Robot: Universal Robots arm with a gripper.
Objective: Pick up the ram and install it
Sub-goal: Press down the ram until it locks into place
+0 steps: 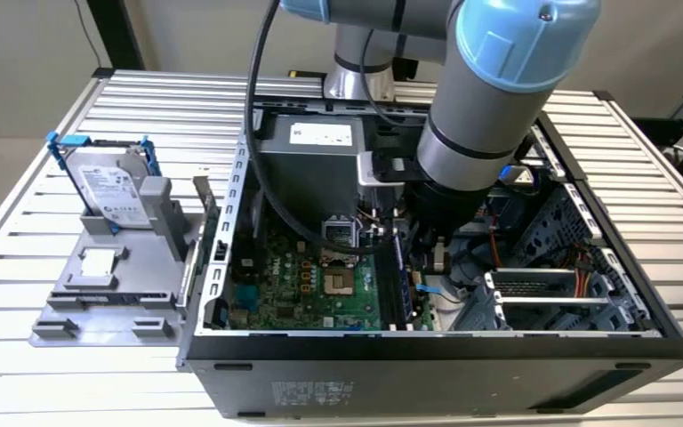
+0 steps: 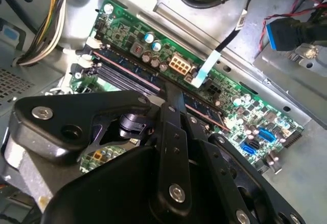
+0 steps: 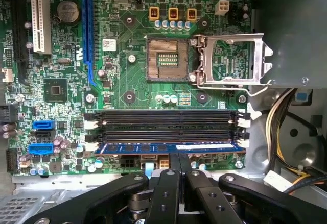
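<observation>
RAM sits in the slot row nearest the gripper in the first wrist view: a blue stick lying along the slot, parallel to the two empty black slots beside it. White latches show at the slot ends; can't tell whether the stick is fully seated.

Gripper is right over the stick's middle, fingers drawn together with only a thin gap, tips touching or just above the RAM's edge. They look pressed down on it rather than clamped around it; exact contact is hidden by the linkage.

In the second wrist view the gripper comes down on the slot row of the motherboard, with black linkage in front.

In the exterior view the arm reaches down into the open PC case, which lies on its side on a slatted metal table. Wrist is over the board's right part, just right of the CPU socket. On the view's left, outside the case, a hard drive in a blue bracket stands upright in a grey fixture, well apart from the gripper.
</observation>
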